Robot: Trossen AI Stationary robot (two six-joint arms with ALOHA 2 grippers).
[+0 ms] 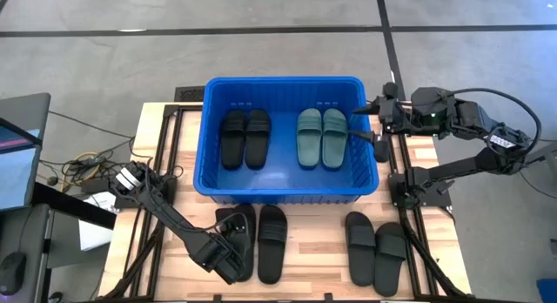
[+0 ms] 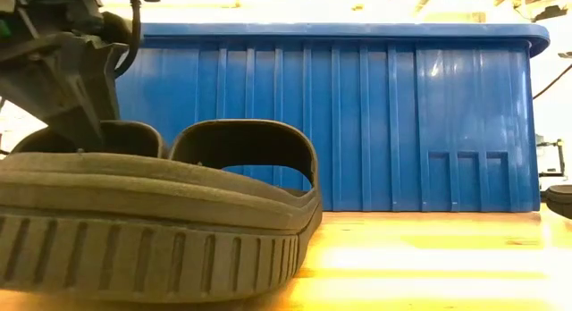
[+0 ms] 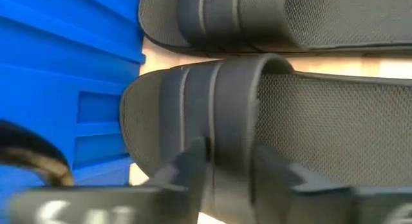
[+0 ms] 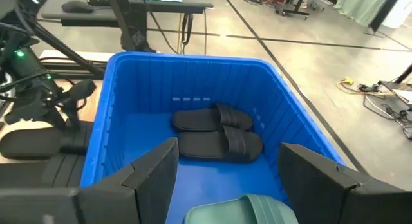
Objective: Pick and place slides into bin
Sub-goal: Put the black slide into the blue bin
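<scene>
Low view: blocked at the lower left by the ribbed sole edge of the left-most black slide (image 2: 152,222), 1 end cut off by the frame. Above its arched strap, dark arm parts; claw tip hidden there.

Closer look from the left wrist: left claw (image 3: 228,176) down on that slide at the near-left of the desk (image 1: 305,281), mostly closed, 1 finger (image 3: 193,166) pressed against each side of the wide strap. Slide flat on the pale wooden slats. Heel out of frame. Footbed finely dimpled, strap smooth rubber with moulded ridges.

Just beside it, parallel, a 2nd black slide (image 1: 271,242). At the near right, well apart from these, 2 more black slides (image 1: 374,249) side by side, straps up.

Farther back, the bin (image 1: 287,177): blue plastic, rectangular, ribbed walls, rolled rim. Inside, 2 black slides (image 1: 244,138) paired at the left and 2 teal-green slides (image 1: 322,138) paired at the right, all flat on the bin's floor.

Farthest, right claw (image 4: 228,153) over the bin's right rim, spread wide, holding nothing, touching nothing. From its wrist, only the end of 1 teal-green slide visible, the rest cut off.
</scene>
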